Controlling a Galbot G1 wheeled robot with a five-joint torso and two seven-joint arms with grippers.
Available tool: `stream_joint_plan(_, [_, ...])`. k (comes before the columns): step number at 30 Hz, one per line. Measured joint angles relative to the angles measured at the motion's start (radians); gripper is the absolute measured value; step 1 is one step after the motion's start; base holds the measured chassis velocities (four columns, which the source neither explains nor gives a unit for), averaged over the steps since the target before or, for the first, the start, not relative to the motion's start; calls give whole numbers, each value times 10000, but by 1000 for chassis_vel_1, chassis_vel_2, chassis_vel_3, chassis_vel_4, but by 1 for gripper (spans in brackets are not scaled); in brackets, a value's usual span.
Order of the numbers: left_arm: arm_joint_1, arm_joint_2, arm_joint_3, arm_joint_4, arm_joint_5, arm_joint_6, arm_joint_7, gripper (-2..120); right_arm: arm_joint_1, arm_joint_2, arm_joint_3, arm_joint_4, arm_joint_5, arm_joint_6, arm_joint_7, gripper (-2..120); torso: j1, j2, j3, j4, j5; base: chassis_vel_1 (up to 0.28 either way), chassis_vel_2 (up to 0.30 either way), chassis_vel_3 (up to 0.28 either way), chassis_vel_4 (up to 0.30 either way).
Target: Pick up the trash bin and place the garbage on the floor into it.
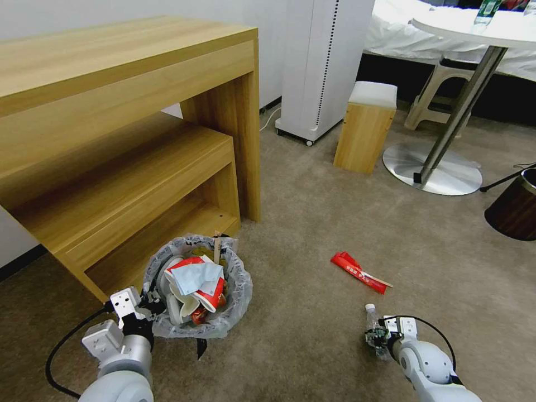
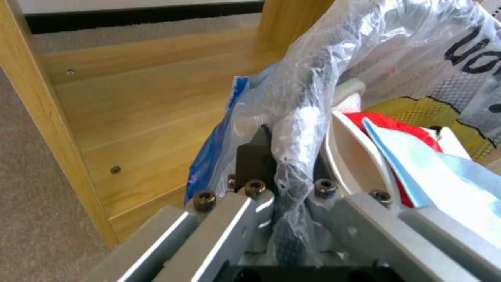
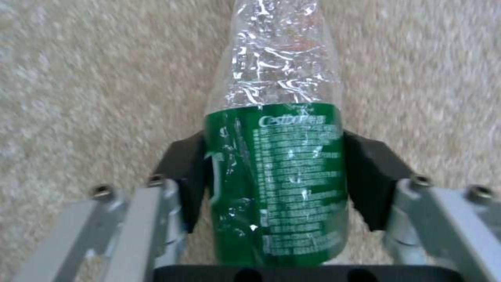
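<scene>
While the left gripper [image 1: 149, 304] pinches the trash bin [image 1: 196, 286] rim at nine o'clock to carry it, the right gripper [image 3: 274, 176] clamps the bottle [image 3: 276, 164] for dropping in; the red wrapper [image 1: 358, 272] lies on the carpet [image 1: 312, 223] at its twelve.

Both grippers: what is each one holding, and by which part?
Left gripper pinches the trash bin by its bag-covered rim. Right gripper clamps the bottle around its green-labelled body.

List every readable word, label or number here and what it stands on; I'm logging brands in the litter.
"Cestbon", white on the green label of the clear plastic bottle between the right gripper's pads.
Small white lines under it: too fine to read.
Large black letters on the translucent plastic liner of the round dark trash bin, held by the left gripper: cut off, unreadable.
Long red wrapper: print too small.
</scene>
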Motion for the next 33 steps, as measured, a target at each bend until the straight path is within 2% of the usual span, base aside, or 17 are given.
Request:
stream_joint_plan(2, [1, 9, 0, 5, -1, 0, 0, 1, -3, 1, -8, 21, -26, 55, -3, 52, 0, 0, 0, 0, 1, 0, 0, 0, 0])
stream_joint_plan(4, [4, 49, 3, 97, -2, 0, 0, 1, -88, -35, -23, 324, -90, 793, -250, 39, 1, 0, 0, 0, 1, 0, 0, 0, 0])
stream_joint_plan(5, [4, 49, 3, 97, -2, 0, 0, 1, -88, -35, -23, 324, -90, 793, -250, 39, 1, 0, 0, 0, 1, 0, 0, 0, 0])
stream_joint_plan(6, [5, 64, 29, 180, -4, -1, 0, 1, -121, -83, -21, 442, -88, 1685, -688, 34, 0, 0, 0, -1, 0, 0, 0, 0, 0])
stream_joint_plan(8, [17, 77, 172, 427, -18, -1, 1, 1, -59, -163, 46, 464, -124, 4565, -2805, 24, 0, 0, 0, 0, 0, 0, 0, 0, 0])
stream_joint_plan(9, [17, 77, 172, 427, -18, -1, 1, 1, -59, -163, 46, 464, -124, 4565, -2805, 24, 0, 0, 0, 0, 0, 0, 0, 0, 0])
stream_joint_plan(11, [83, 69, 467, 666, 27, -1, -2, 1, 133, -179, 126, 546, 285, 6951, -5269, 16, 1, 0, 0, 1, 0, 0, 0, 0, 0])
stream_joint_plan(12, [118, 51, 623, 729, 50, 6, -10, 1, 213, -174, 125, 808, 688, 7714, -6177, 14, 1, 0, 0, 2, 0, 0, 0, 0, 0])
stream_joint_plan(13, [118, 51, 623, 729, 50, 6, -10, 1, 213, -174, 125, 808, 688, 7714, -6177, 14, 1, 0, 0, 2, 0, 0, 0, 0, 0])
stream_joint_plan(16, [237, -34, 1268, 828, 129, 49, -64, 1, 363, -90, -42, 1958, 2060, 8406, -7327, 7, 0, 0, 0, 1, -1, 0, 0, 0, 0])
stream_joint_plan(17, [237, -34, 1268, 828, 129, 49, -64, 1, 363, -90, -42, 1958, 2060, 8406, -7327, 7, 0, 0, 0, 1, -1, 0, 0, 0, 0])
stream_joint_plan(20, [338, -80, 1840, 831, 117, 153, -161, 1, 568, 91, -216, 2901, 3386, 8645, -8205, 7, 0, 0, -1, 2, -1, 0, 0, 0, 0])
stream_joint_plan(24, [337, -162, 2326, 940, 64, 180, -216, 1, 603, 251, -547, 3489, 4008, 8681, -8461, 7, 0, 0, 0, 0, -1, 0, 0, 0, 0])
stream_joint_plan(30, [263, -395, 3061, 1034, 95, 193, -240, 1, 516, 587, -1362, 3526, 3727, 8811, -8481, 7, 0, 0, -1, 0, 0, 0, 0, 0, 0])
stream_joint_plan(32, [222, -478, 3262, 1030, 108, 222, -240, 1, 492, 726, -1644, 3223, 3357, 8961, -8510, 7, 0, 0, 0, 0, 0, 0, 0, 0, 0])
stream_joint_plan(33, [194, -604, 3515, 883, 128, 285, -247, 1, 410, 920, -2060, 2676, 2717, 9155, -8580, 7, 0, 0, 0, 0, 1, 0, 0, 0, 0])
